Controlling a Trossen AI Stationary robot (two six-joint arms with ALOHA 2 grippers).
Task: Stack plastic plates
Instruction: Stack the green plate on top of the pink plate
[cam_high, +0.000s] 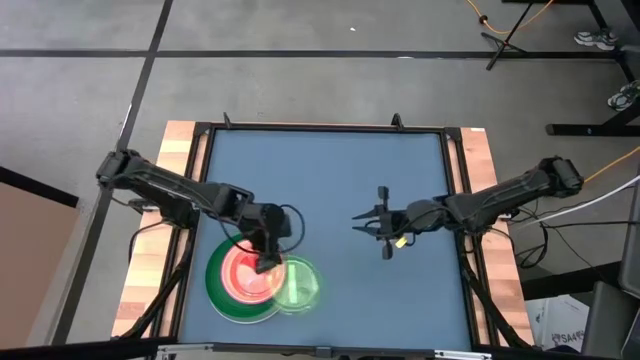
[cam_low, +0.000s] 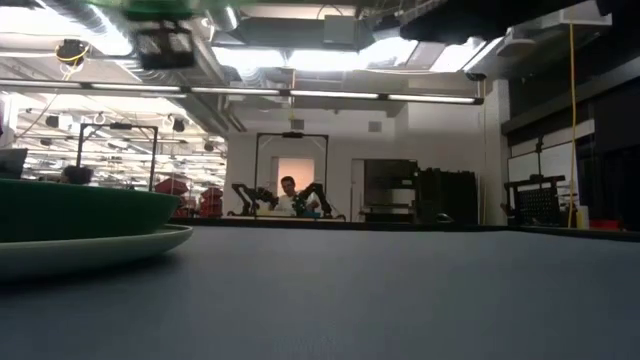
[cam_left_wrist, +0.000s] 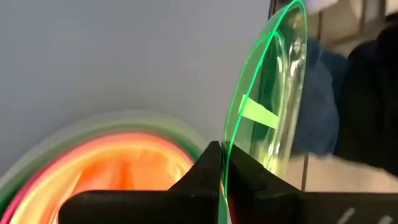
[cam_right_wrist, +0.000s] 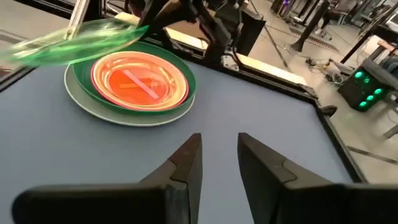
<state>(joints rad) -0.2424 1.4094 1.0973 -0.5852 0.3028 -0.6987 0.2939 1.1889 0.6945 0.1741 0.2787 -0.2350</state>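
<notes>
While the high view looks straight down, the left gripper (cam_high: 268, 262) sits over the stack (cam_high: 222, 290) at the table's (cam_high: 330, 180) near left, its jaws pinched on the rim of a small clear-green plate (cam_high: 298, 284). That green plate hangs over the stack's right edge. Counting rings in the stack: pale outer, dark green, then pink-red and orange at the centre, so at least four plates, plus the held one. The right gripper (cam_high: 383, 230) waits right of the table's middle, well apart from the plates, jaws spread and empty.

Down at table height, the low view catches the stack at far left: a pale plate (cam_low: 120, 248) underneath, a dark green plate (cam_low: 90, 212) on it. Higher layers can't be made out from here. A person (cam_low: 289, 197) shows far off in the room.

Over to the left wrist: the green plate, see-through with a bright glowing edge and a small green tag on it, stands edge-on between the fingers (cam_left_wrist: 205, 171), clamped tight. Beside it the orange plate (cam_left_wrist: 124, 171) lies nested inside pink and green rims.

Right wrist now: two fingers (cam_right_wrist: 186, 163) held apart, nothing between them. Beyond them, the stack shows a pale rim, a dark green ring, a pink ring and an orange centre, with the green plate held tilted just above its far edge.
</notes>
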